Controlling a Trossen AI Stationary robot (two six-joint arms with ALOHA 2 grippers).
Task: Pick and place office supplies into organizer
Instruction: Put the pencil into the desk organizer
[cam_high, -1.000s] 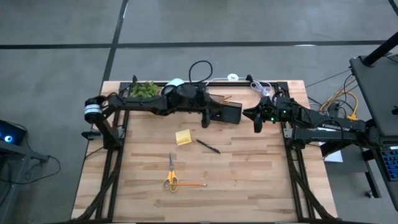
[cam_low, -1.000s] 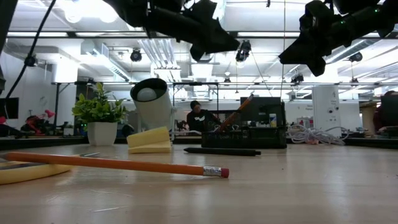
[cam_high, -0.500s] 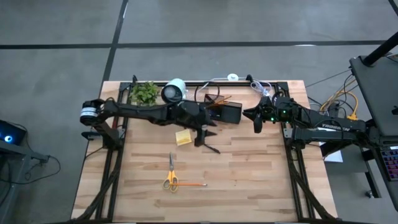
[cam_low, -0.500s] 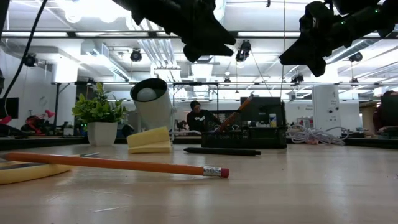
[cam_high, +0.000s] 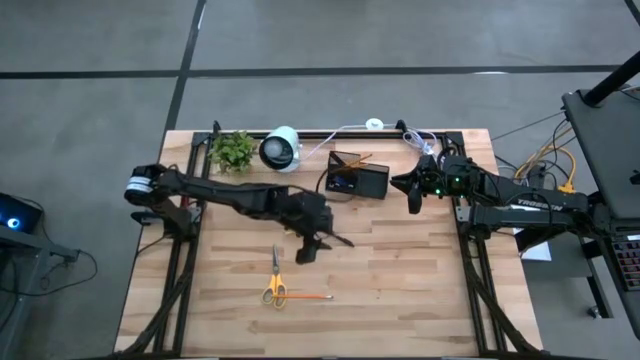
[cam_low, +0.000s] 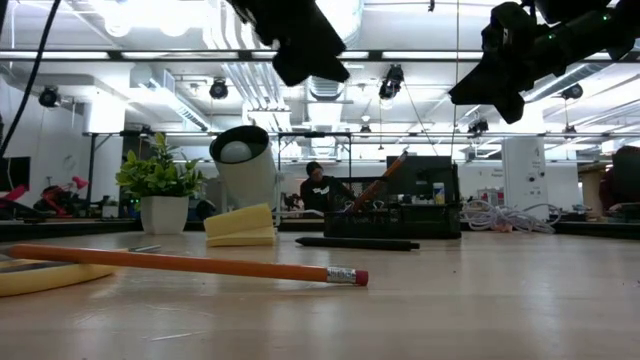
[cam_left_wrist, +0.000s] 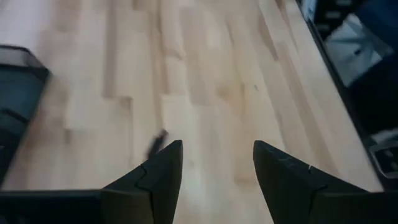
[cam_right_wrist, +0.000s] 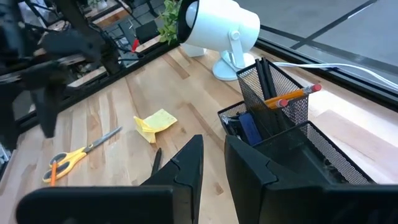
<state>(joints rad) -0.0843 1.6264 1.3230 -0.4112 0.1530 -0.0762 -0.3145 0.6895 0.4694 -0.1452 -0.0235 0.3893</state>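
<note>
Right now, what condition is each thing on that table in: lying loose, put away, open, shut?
left gripper: open, empty, above the black pen.
right gripper: nearly closed, empty, waiting beside the organizer.
organizer: upright, holding two orange pencils and dark pens.
sticky-note pad: loose on the table, its top curled.
scissors: flat on the table, blades closed.
loose pencil: lying flat.
black pen: lying flat.

Wooden-plank table (cam_high: 400, 290), carrying black mesh organizer (cam_high: 358, 178), potted plant (cam_high: 232, 150), white lamp (cam_high: 280, 148), yellow sticky-note pad (cam_right_wrist: 155, 123), black pen (cam_low: 356, 243), yellow-handled scissors (cam_high: 275, 280), orange pencil (cam_high: 310, 296).
</note>
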